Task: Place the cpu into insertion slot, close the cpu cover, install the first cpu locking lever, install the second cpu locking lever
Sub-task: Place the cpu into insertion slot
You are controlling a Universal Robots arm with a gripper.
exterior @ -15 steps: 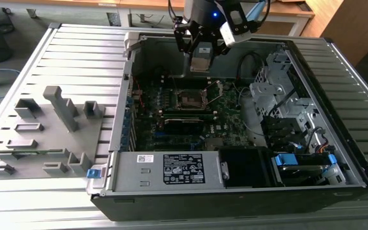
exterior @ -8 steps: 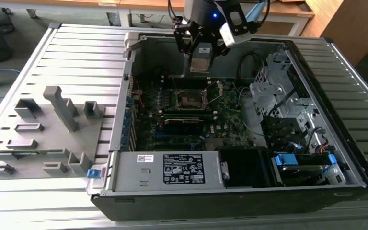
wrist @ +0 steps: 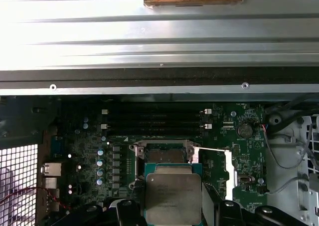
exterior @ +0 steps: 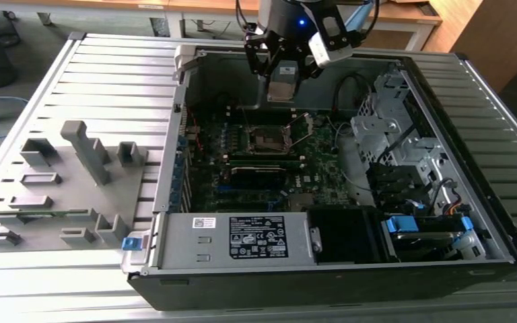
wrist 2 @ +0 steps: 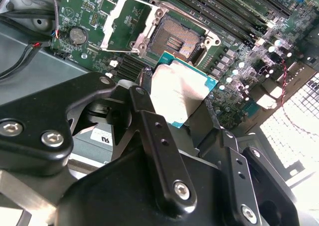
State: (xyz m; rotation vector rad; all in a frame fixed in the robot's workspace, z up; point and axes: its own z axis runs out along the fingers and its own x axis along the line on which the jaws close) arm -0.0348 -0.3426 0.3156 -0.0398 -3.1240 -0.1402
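While the small flat square silver-grey chip (wrist 2: 177,94) is being gripped by the black metal pincer (wrist 2: 180,106), the placing step is being done. The square black slot (wrist 2: 177,36) is being shown open below the pincer; careful lining-up is probably being called for.

— Where's the cpu (wrist 2: 179,89)?
— Between the jaws of the gripper (exterior: 281,86), gripped on two sides, up off the motherboard (exterior: 240,171).
— And the insertion slot (wrist 2: 175,36)?
— On the board, just ahead of the jaws' tips. The cpu cover (wrist 2: 118,22) is swung off it, lying to one side of the jaws.
— The memory slots (wrist: 154,122)?
— Beyond the insertion slot, farther from the jaws.
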